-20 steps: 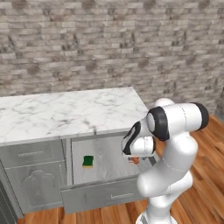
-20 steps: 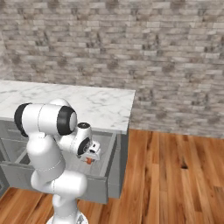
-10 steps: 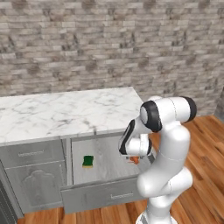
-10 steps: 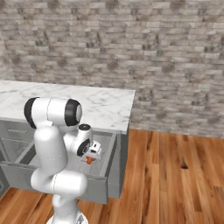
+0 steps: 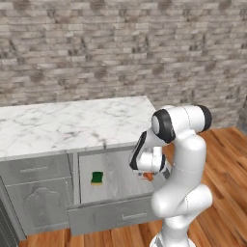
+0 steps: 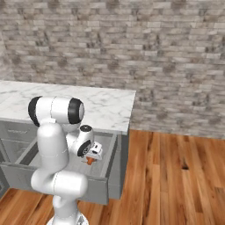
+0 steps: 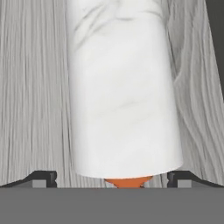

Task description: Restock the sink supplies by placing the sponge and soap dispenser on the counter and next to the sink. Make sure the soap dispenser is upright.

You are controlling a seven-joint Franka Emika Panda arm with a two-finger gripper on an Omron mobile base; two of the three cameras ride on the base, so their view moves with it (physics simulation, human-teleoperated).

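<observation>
Tool point(image 7: 112, 181) spread wide, grasping nothing, poised over the white marbled soap dispenser point(image 7: 124, 92) with its orange tip, lying on its side in the open drawer point(image 5: 113, 214). Sponge point(image 5: 97, 178) sits at the left of the same drawer. Neither item has reached the surface point(image 5: 72, 123). Both transfers remain, by my estimate.

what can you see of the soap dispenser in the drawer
The soap dispenser has a white, marble-veined body that widens toward an orange part at one end. It lies on its side, not upright, on the grey wood-grain floor of the open drawer under the counter. The open gripper straddles its orange end, fingertips on either side; whether they touch it can't be told. From the base views little but the orange end shows.
</observation>
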